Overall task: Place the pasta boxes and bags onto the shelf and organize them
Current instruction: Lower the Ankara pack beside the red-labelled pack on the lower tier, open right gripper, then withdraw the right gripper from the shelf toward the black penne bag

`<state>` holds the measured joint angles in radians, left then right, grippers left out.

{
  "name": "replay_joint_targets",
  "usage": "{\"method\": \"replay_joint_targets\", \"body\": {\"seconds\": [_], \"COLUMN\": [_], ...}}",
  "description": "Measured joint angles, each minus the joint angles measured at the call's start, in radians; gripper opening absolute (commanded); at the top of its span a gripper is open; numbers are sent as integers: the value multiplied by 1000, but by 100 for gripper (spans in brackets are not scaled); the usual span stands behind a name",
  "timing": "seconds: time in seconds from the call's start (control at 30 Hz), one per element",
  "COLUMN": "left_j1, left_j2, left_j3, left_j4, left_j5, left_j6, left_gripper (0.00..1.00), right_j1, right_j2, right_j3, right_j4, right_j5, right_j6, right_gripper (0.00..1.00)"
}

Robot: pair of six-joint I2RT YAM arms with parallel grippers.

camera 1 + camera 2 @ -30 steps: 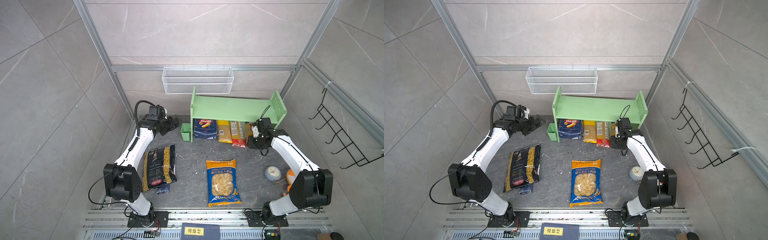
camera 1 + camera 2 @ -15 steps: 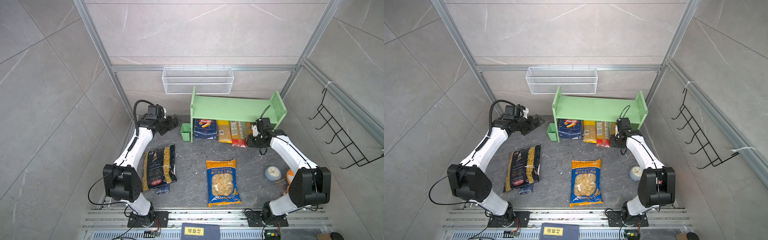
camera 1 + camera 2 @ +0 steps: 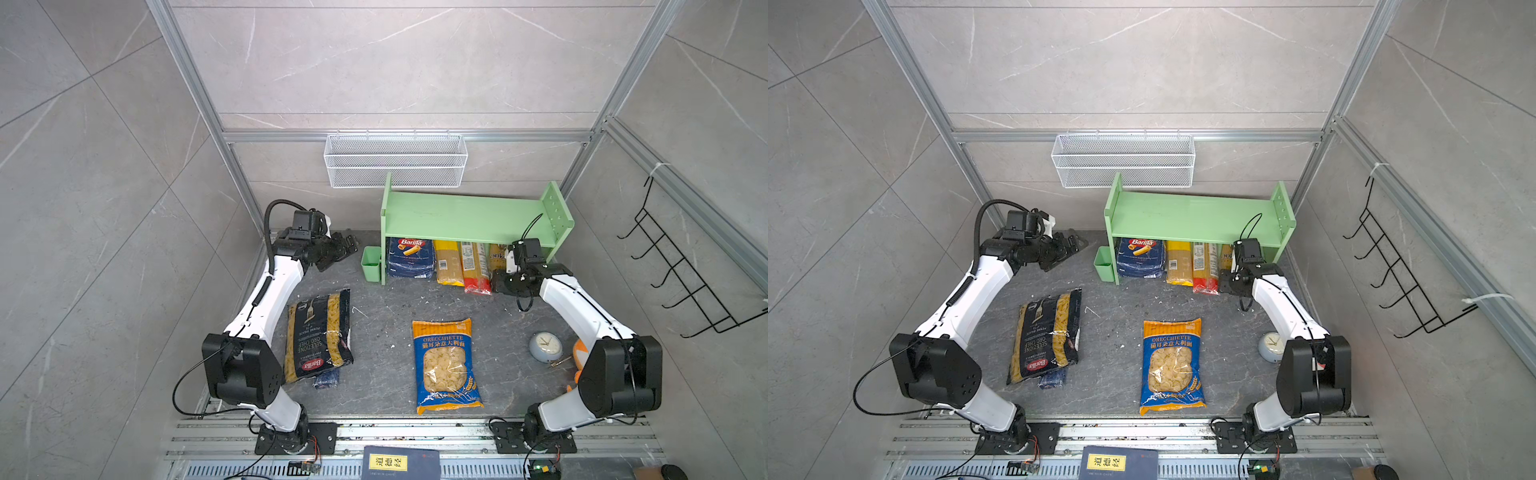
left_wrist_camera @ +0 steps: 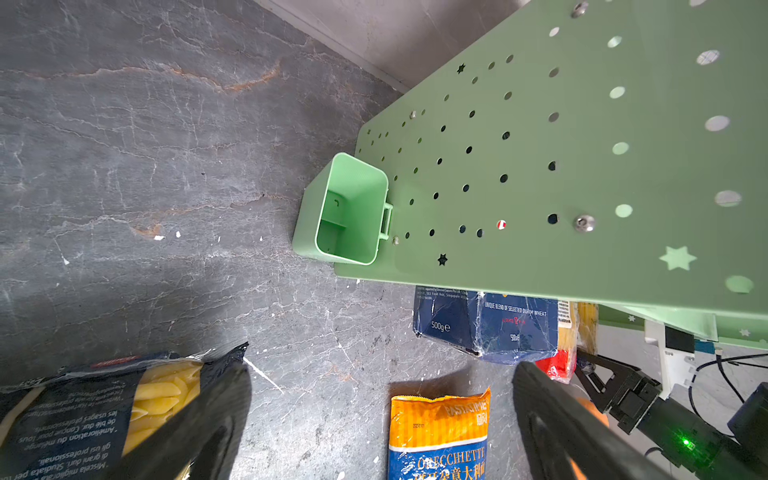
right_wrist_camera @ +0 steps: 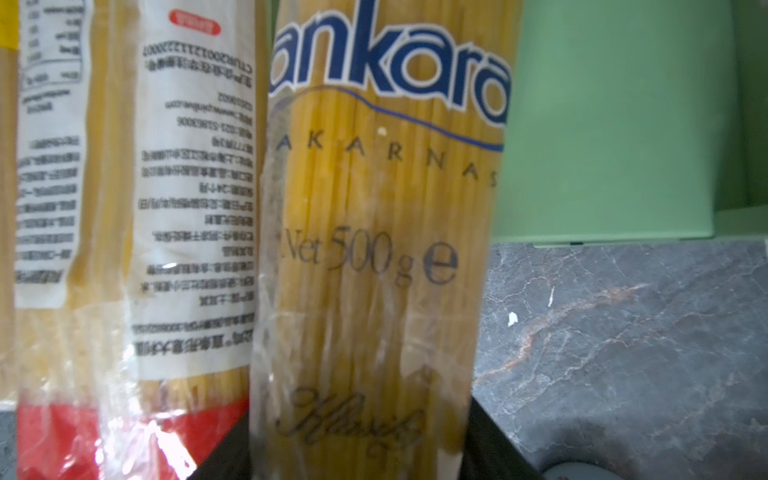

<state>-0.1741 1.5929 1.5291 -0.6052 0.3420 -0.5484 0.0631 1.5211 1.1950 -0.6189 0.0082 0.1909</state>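
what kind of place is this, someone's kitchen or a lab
Probably a robotics lab cell staged as a pantry, not a kitchen: robot arms bolted to a floor rail, an aluminium frame, and a green shelf over a Barilla pasta box.

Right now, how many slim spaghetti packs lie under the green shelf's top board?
3, side by side right of the Barilla carton: a yellow pack, then a red-ended pack, then the Ankara pack between the jaws of the right gripper. More could be hidden behind them.
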Motion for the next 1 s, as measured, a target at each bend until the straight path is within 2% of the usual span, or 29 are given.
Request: {"method": "replay_joint_targets", "body": {"seconds": [0.4, 0.77, 1.0], "left_j1": [0, 5, 10], "left_j2": [-52, -105, -150], "left_j3": [-21, -63, -118], "left_j4": [-3, -3, -8], "left_j5": [1, 6, 8], "left_j6": [3, 10, 11], "left_gripper": [100, 100, 100], "right_j1": [0, -3, -3], "right_j2": [-109, -169, -259], "right_j3": [-39, -67, -100], "right_j4": [11, 3, -41], "right_j5": [35, 48, 48], "right_j6": [16, 38, 53], "right_gripper": [71, 71, 72]}}
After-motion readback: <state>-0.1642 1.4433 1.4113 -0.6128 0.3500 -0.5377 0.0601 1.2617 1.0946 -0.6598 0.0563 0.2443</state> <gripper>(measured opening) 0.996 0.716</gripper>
